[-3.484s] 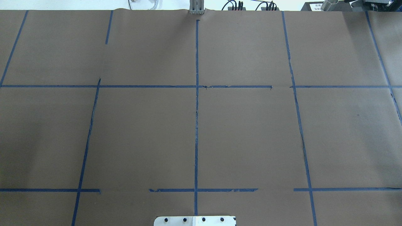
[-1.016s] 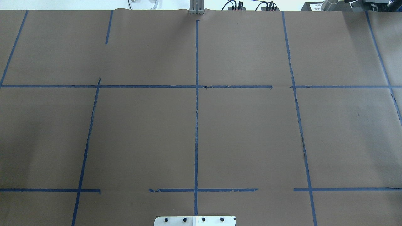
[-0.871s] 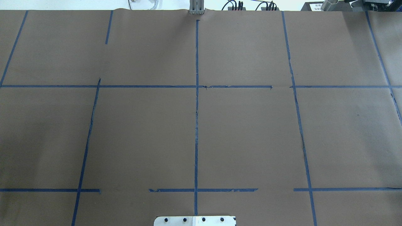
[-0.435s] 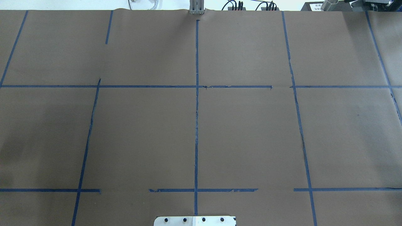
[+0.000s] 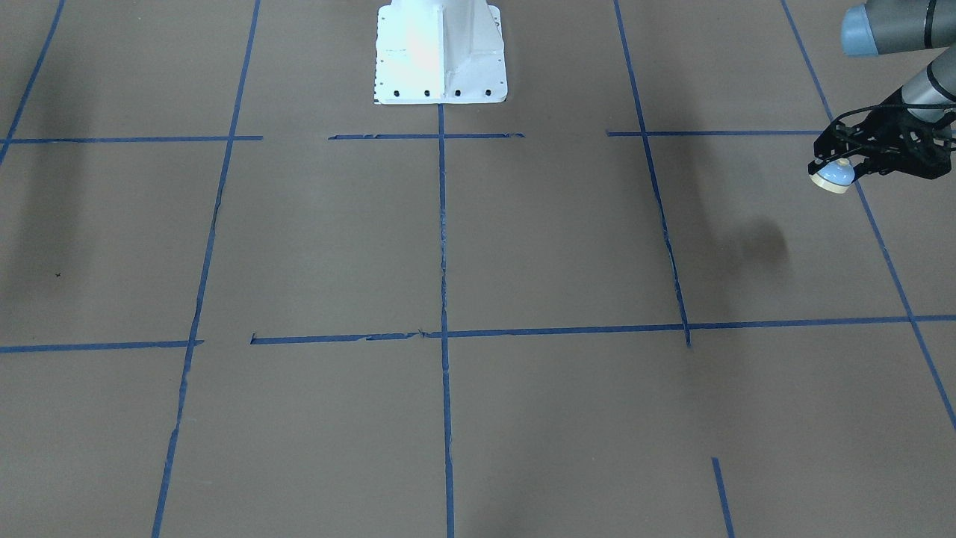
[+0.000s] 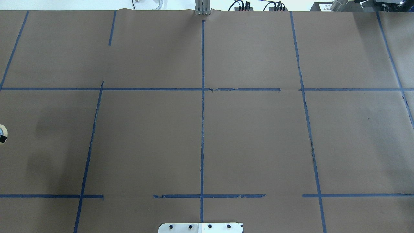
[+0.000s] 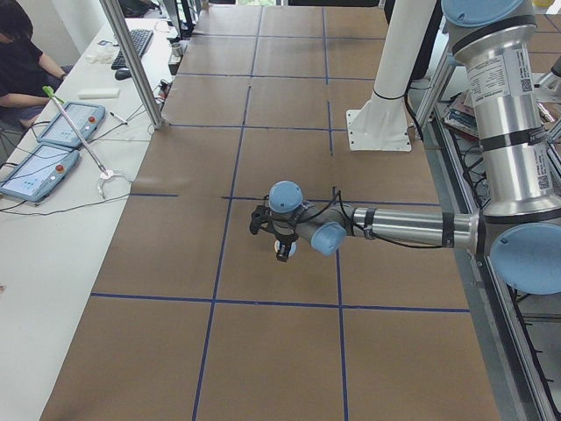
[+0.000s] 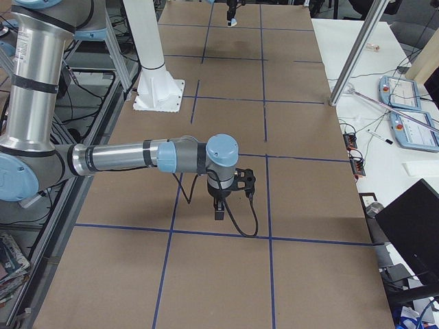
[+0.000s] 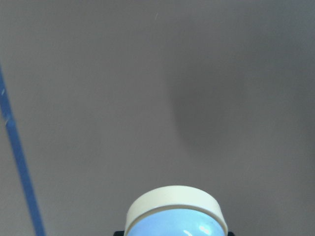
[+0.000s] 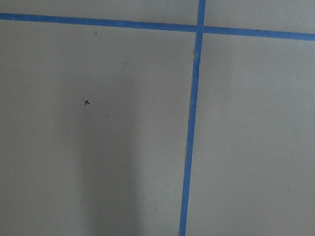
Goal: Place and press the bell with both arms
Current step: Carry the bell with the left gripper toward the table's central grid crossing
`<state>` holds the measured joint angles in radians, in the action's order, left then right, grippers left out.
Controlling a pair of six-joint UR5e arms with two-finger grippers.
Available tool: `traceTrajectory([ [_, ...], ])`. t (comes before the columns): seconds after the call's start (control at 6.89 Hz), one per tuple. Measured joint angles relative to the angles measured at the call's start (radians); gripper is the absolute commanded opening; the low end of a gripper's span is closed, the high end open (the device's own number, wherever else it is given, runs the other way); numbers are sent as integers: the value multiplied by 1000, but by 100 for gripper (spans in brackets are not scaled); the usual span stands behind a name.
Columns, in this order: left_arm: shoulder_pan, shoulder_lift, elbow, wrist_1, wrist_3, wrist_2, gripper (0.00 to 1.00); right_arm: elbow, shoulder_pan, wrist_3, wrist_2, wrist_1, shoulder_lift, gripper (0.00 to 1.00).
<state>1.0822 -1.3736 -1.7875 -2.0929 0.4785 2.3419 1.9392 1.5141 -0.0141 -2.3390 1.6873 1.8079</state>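
My left gripper [image 5: 842, 166] is shut on the small light-blue bell [image 5: 833, 179] with its cream base ring and holds it above the brown table at the robot's far left. The bell's edge just shows at the left border of the overhead view [image 6: 2, 133]. It fills the bottom of the left wrist view [image 9: 175, 216], and a shadow lies on the paper below it. In the exterior left view the bell [image 7: 285, 252] hangs under the left gripper [image 7: 279, 239]. My right gripper [image 8: 219, 210] points down over the table. It is open.
The white bolted pedestal [image 5: 441, 52] stands at the robot's side of the table. Blue tape lines [image 6: 202, 129] divide the brown paper into squares. A side bench with tablets [image 7: 53, 149], a metal post [image 7: 131, 61] and a seated person [image 7: 22, 61] lies beyond the far edge.
The bell has come into the overhead view at its left edge. A shadow on the left side of the table has grown and shifted inward.
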Motion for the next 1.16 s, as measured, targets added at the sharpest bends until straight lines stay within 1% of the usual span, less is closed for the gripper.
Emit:
traceTrajectory([
  [0.29, -87, -206, 13, 112, 154, -2, 2, 1, 0, -6, -2, 0, 1, 100],
  [0.44, -150, -326, 16, 211, 234, -16, 2, 2, 0, -5, -1, 0, 0, 100],
  [0.73, -274, -584, 37, 472, 350, -129, 1, 1, 0, 0, -1, 0, -7, 100],
  [0.87, -324, -716, 93, 569, 423, -173, 1, 1, 0, 1, -1, 0, -9, 100],
  [1.02, -365, -863, 210, 612, 496, -205, 1, -1, 0, 1, -1, 0, -10, 100],
  [1.16, -393, -1001, 355, 625, 541, -223, 1, -2, 0, 2, -2, 0, -10, 100],
])
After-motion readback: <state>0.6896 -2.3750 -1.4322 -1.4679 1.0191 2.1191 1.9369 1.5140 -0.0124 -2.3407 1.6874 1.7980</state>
